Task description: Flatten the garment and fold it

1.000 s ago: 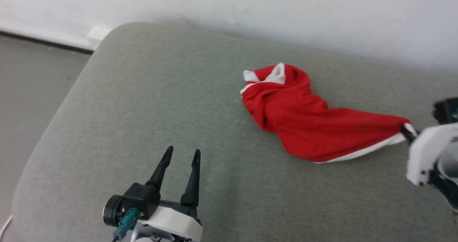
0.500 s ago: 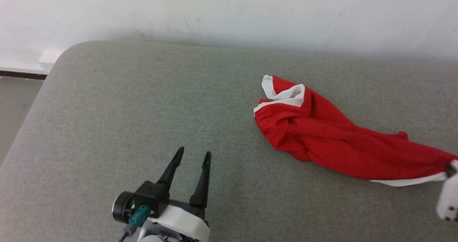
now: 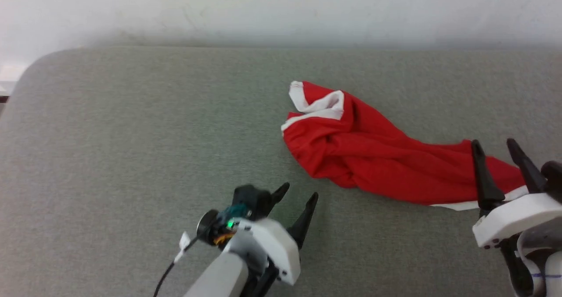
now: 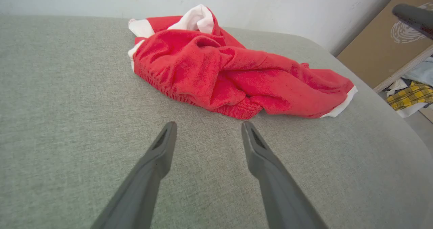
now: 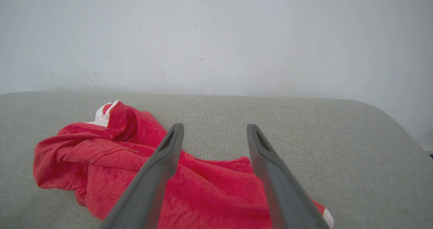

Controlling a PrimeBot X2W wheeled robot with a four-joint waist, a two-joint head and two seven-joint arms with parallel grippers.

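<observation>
- garment (image 3: 373, 161): red shorts, bunched and twisted (white trim shows at both ends), lying right of centre on the grey-green cushion (image 3: 131, 134), near the pale wall (image 3: 263, 7).
- left gripper (image 3: 300, 191): fingers spread, empty, just short of the garment's near edge.
- right gripper (image 3: 493, 142): fingers spread wide, gripping nothing, above the garment's right end.

The left tool (image 3: 300, 191) has two tapered black fingers (image 3: 305, 218) on a white housing (image 3: 274, 244), a grey forearm (image 3: 219, 277), a teal connector (image 3: 235, 211) and a black cable (image 3: 166, 274) with a white tag (image 3: 183, 241). The right tool (image 3: 493, 143) has matching black fingers on a white housing with dark screws (image 3: 494, 244).
</observation>
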